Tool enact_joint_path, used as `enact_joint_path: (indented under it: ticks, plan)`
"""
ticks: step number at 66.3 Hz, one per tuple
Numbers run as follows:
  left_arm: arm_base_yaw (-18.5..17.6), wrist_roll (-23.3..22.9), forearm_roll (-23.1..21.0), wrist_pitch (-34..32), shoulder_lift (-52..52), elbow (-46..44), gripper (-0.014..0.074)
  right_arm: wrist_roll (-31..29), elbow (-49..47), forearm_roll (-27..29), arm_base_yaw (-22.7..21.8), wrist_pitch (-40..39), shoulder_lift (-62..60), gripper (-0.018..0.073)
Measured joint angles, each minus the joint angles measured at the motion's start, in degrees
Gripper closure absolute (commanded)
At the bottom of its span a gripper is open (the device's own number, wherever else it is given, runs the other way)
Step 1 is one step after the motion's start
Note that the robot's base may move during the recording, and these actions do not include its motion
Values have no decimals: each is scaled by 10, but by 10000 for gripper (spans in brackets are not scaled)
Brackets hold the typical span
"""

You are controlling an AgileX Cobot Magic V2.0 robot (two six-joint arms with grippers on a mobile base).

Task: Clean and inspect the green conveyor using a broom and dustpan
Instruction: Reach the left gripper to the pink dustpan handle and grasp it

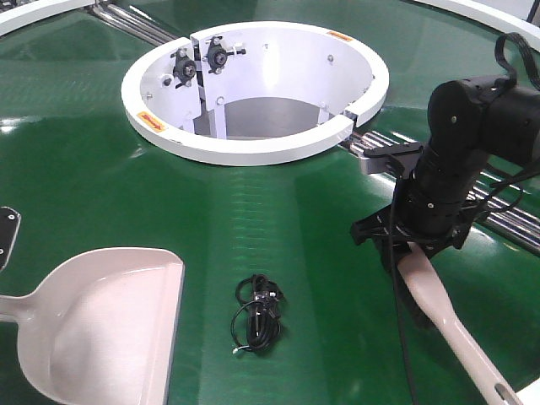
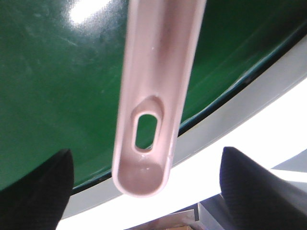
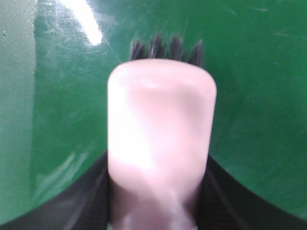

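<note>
The dustpan (image 1: 110, 321) lies on the green conveyor (image 1: 84, 143) at the lower left, its mouth facing right. In the left wrist view its slotted handle (image 2: 144, 96) ends between the wide-apart fingers of my left gripper (image 2: 146, 160), which is open and does not touch it. My right gripper (image 1: 413, 246) is shut on the broom (image 1: 456, 329), whose handle slants down to the lower right corner. Seen from the right wrist, the broom's pale back (image 3: 160, 129) is squeezed by both fingers of the right gripper (image 3: 157, 165), with its dark bristles (image 3: 165, 48) against the belt.
A small coil of black cable (image 1: 257, 314) lies on the belt between dustpan and broom. The white ring hub (image 1: 253, 152) stands at the back centre, and chrome roller strips (image 1: 498, 219) run behind the right arm. The belt's white rim (image 2: 249, 110) passes near the left gripper.
</note>
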Motion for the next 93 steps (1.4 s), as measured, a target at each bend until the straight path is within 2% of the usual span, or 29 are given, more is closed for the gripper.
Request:
enact_joint_path:
  ticks: [17,28,35,58,74,93]
  plan:
    - [0,1,3,-6,35,0,43,0,0,-1,0,0,0,569]
    - [0,1,3,-7,52,0,120,0,0,-1,0,0,0,569]
    - [2,1,3,-8,60,0,214,0,0,-1,0,0,0,569]
    - [2,3,3,-7,65,0,622,0,0,-1,0,0,0,569]
    - [2,3,-5,-7,53,0,621,0,0,-1,0,0,0,569]
    - [-1,3,-40,-4,17,-3,621,0,0,-1,0,0,0,569]
